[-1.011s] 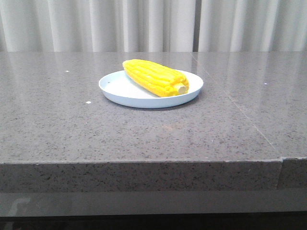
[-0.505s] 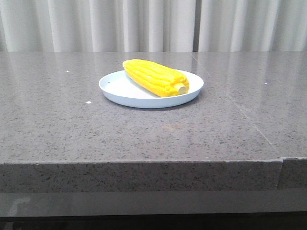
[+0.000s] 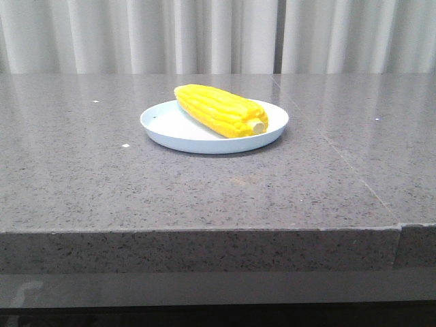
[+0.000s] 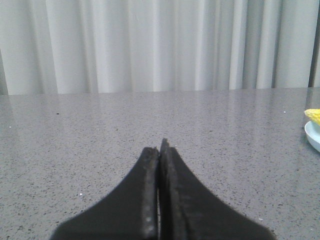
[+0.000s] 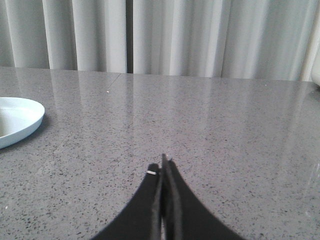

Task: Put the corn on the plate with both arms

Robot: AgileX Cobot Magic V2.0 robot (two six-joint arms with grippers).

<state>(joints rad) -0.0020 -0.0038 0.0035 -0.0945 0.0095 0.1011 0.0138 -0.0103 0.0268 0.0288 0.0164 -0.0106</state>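
The yellow corn lies across the pale blue-white plate on the grey stone table, its pale stub end toward the front right. Neither gripper shows in the front view. In the left wrist view my left gripper is shut and empty, high over bare table; the corn tip and plate rim show at the edge of that view. In the right wrist view my right gripper is shut and empty, and the plate's rim lies well off to one side.
The grey speckled table has a front edge near the camera and a seam at the right. White curtains hang behind the table.
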